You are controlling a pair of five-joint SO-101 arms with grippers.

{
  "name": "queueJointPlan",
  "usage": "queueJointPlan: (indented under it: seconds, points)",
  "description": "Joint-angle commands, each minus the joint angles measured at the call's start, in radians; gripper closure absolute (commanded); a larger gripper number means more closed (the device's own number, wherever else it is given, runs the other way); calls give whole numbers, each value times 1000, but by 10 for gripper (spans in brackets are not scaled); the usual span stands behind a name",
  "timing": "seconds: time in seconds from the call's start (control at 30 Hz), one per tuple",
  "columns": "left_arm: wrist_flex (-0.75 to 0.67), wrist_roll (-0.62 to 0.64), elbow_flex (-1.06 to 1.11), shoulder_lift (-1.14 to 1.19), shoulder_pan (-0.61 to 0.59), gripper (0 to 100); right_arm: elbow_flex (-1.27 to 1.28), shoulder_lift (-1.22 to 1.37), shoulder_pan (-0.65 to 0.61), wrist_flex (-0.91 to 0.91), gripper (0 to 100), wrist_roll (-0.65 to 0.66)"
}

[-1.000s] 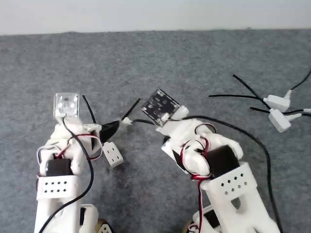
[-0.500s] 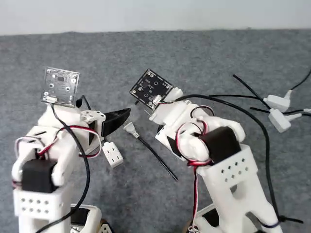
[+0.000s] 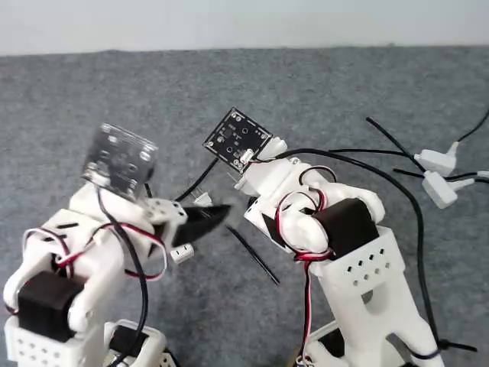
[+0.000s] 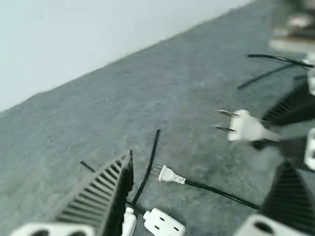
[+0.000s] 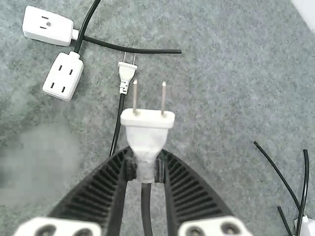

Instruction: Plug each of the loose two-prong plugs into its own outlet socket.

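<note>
Grey carpet (image 3: 321, 84) covers the table. Left gripper (image 4: 206, 167): jaws spread wide, nothing gripped, high above the loose plug (image 4: 170, 175). That plug lies flat on the carpet at the end of its black cable. Right gripper (image 5: 143, 164): jaws narrow, clamped on the neck of the white two-prong plug (image 5: 146, 125), which is off the carpet with its prongs pointing forward. The outlet socket (image 5: 62, 76) and second socket (image 5: 48, 22) lie near the loose plug, with nothing inserted.

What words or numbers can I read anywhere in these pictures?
No text here is readable.
White plug: no print visible.
Outlet socket: only slots, no print visible.
Camera circuit board: any marks are too small to read.
</note>
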Motion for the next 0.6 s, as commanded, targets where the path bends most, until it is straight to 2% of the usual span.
queueJointPlan:
  seconds: [0.0, 0.27, 0.57]
  points:
    - [-2, -41, -50, -12, 64, 592, -49, -2, -8, -13, 989, 8]
    - [-60, -84, -8, -11, 68, 592, -64, -10, -15, 5, 989, 9]
    - [-242, -78, 216, -12, 18, 592, -55, -10, -42, 27, 989, 9]
